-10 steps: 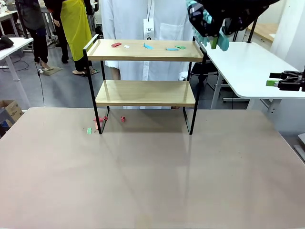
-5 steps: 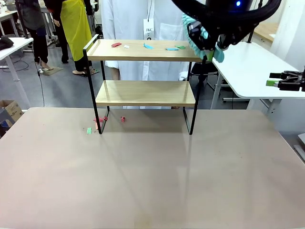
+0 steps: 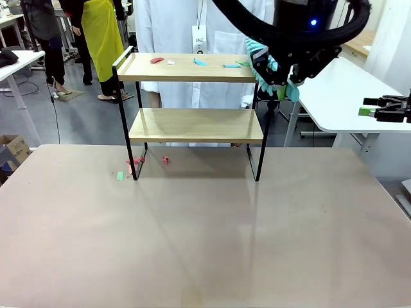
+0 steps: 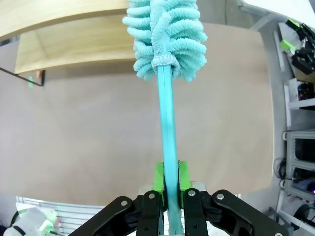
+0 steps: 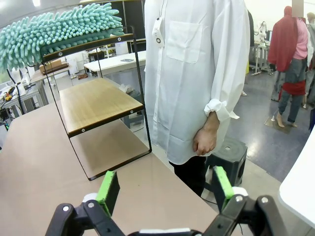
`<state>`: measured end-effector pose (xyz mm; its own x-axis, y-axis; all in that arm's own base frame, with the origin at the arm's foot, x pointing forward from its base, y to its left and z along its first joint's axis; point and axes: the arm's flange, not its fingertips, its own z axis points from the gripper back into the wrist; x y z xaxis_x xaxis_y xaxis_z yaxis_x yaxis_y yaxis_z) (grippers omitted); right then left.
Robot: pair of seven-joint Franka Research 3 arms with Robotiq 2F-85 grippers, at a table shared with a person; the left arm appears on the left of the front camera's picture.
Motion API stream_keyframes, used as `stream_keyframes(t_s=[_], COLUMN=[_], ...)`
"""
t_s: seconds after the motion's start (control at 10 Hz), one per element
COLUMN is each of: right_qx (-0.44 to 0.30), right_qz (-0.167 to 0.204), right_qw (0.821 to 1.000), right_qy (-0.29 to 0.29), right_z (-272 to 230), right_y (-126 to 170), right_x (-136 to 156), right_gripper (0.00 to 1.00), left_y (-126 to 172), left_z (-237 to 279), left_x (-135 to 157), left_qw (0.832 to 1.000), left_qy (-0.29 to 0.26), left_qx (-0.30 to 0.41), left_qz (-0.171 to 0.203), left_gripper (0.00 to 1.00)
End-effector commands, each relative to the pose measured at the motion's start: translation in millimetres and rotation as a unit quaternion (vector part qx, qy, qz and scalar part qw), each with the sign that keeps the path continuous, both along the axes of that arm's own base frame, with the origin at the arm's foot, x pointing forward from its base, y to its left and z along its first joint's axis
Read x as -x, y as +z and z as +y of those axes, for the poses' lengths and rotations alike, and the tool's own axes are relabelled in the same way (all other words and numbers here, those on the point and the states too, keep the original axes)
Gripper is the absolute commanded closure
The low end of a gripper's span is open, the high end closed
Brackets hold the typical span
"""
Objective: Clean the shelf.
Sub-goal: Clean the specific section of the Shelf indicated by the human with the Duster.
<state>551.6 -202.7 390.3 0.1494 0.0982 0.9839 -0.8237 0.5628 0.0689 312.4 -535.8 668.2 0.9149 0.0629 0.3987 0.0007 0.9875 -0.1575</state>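
In the front view the shelf [image 3: 196, 125] stands at the 12 o'clock side of the tan desk [image 3: 205, 244]. Small paper scraps [image 3: 135, 163], red and green, lie on the desk by its 9 o'clock feet, too small to make out further. More scraps dot its top board, from red at 9 o'clock to green at 3 o'clock. A person in a white coat [image 3: 180, 25] stands just behind it, cut off by the upper edge and partly hidden by the boards.

The left arm's black bulk covers the top board's 3 o'clock corner. The left tool [image 3: 280, 88] is hard to read there, with the teal duster [image 3: 255, 49] poking out beside it. In the left wrist view the left tool [image 4: 168, 173] is clamped on the duster's handle, green pads [image 4: 158, 176] on either side. The fluffy head at 12 o'clock overlaps a board's edge; contact cannot be told.

At far 3 o'clock the right tool [image 3: 369, 106] hangs over a white side desk [image 3: 334, 90], cut by the frame. Its wrist view shows its fingers wide apart on nothing. A black stool [image 5: 227, 152] sits partly behind one finger.
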Motion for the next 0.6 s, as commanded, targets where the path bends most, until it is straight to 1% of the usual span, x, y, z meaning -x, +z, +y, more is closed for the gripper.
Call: stream_keyframes(t_s=[0.0, 0.1, 0.5], right_qx=[0.001, 0.001, 0.001], right_qz=[-0.002, -0.002, -0.002], right_qw=[1.000, 1.000, 1.000], right_qy=[0.001, 0.001, 0.001], right_z=[2, 2, 2], right_y=[3, 3, 3], right_x=[0, 0, 0], right_gripper=[0.00, 0.00, 0.00], left_y=[-2, 0, 3], left_z=[-5, 0, 46], left_x=[4, 0, -31], left_qw=[1.000, 1.000, 0.997], left_qy=[-0.007, 0.000, 0.012], left_qx=[0.003, 0.000, -0.045], left_qz=[-0.003, 0.000, 0.054], left_gripper=[0.87, 0.87, 0.87])
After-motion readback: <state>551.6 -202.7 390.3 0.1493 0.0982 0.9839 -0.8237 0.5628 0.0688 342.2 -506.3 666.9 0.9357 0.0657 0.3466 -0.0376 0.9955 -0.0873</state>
